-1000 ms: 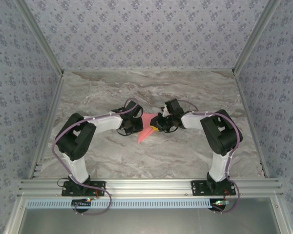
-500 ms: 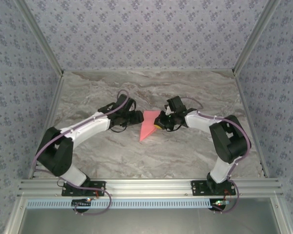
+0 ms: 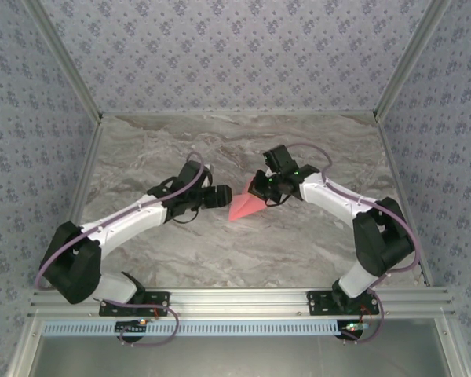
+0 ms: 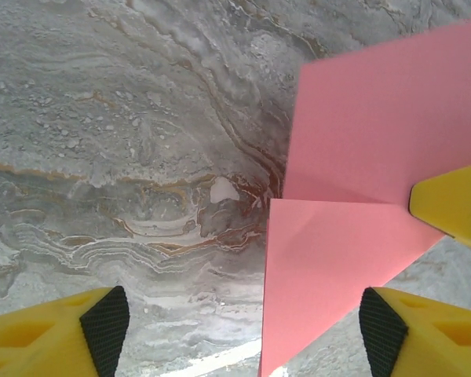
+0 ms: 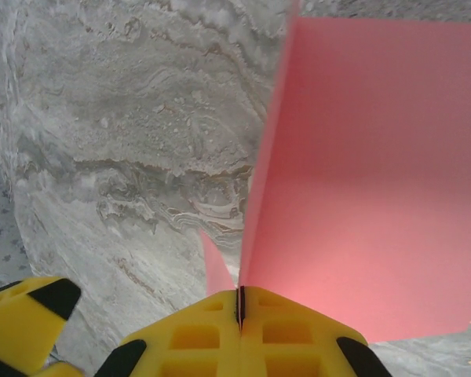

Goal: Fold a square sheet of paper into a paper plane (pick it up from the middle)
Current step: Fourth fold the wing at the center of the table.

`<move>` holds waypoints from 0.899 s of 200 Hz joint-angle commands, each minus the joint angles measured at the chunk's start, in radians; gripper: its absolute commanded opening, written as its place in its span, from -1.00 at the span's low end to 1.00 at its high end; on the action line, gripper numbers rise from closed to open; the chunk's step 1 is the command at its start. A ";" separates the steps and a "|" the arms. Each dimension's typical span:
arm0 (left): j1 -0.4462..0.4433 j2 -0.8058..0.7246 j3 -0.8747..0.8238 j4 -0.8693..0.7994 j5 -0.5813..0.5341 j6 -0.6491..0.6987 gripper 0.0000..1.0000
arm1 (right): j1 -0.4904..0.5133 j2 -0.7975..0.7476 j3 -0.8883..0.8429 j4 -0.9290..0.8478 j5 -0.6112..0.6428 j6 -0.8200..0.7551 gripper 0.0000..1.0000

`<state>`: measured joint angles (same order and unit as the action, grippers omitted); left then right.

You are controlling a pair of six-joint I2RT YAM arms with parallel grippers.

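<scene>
The salmon-pink paper plane (image 3: 245,208) is a folded triangle at the table's middle, its sharp tip pointing toward the near left. My right gripper (image 3: 259,191) is shut on its far right edge; in the right wrist view the jaws (image 5: 239,305) are pressed together on the fold, and a pink wing (image 5: 369,173) stands up from them. My left gripper (image 3: 220,196) sits just left of the plane, open. In the left wrist view its fingers (image 4: 104,320) are wide apart, the plane's folded flaps (image 4: 353,196) lie ahead and to the right, and the right gripper's yellow finger (image 4: 454,206) shows at the edge.
The grey marble table (image 3: 243,149) is walled by patterned panels at the back and sides. An aluminium rail (image 3: 235,298) runs along the near edge by the arm bases. The left arm's elbow (image 3: 67,263) reaches out low at the near left.
The left arm has stretched out, its elbow dropping to the near left while its gripper stays beside the paper. The right gripper has turned the plane, whose tip now points more leftward.
</scene>
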<state>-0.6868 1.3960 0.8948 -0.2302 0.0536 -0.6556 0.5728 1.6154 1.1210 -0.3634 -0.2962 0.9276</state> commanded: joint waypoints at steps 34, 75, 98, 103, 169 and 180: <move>-0.039 -0.044 -0.131 0.250 -0.010 0.139 0.67 | 0.029 0.122 0.062 -0.070 0.040 0.079 -1.00; -0.140 0.043 -0.184 0.411 -0.071 0.312 0.60 | 0.016 0.169 0.039 -0.028 0.011 0.181 -1.00; -0.180 0.083 -0.193 0.466 -0.107 0.403 0.52 | 0.003 0.164 0.020 -0.022 0.005 0.234 -1.00; -0.187 0.088 -0.203 0.489 -0.116 0.421 0.51 | 0.000 0.161 0.017 -0.022 0.006 0.242 -1.00; -0.192 0.191 -0.224 0.619 -0.104 0.523 0.39 | -0.025 0.173 0.008 -0.019 -0.061 0.319 -1.00; -0.192 0.203 -0.221 0.622 -0.107 0.529 0.39 | -0.028 0.172 0.009 -0.021 -0.066 0.324 -1.00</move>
<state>-0.8772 1.5772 0.6712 0.3141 -0.0570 -0.1883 0.5518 1.7813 1.1339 -0.3756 -0.3309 1.2026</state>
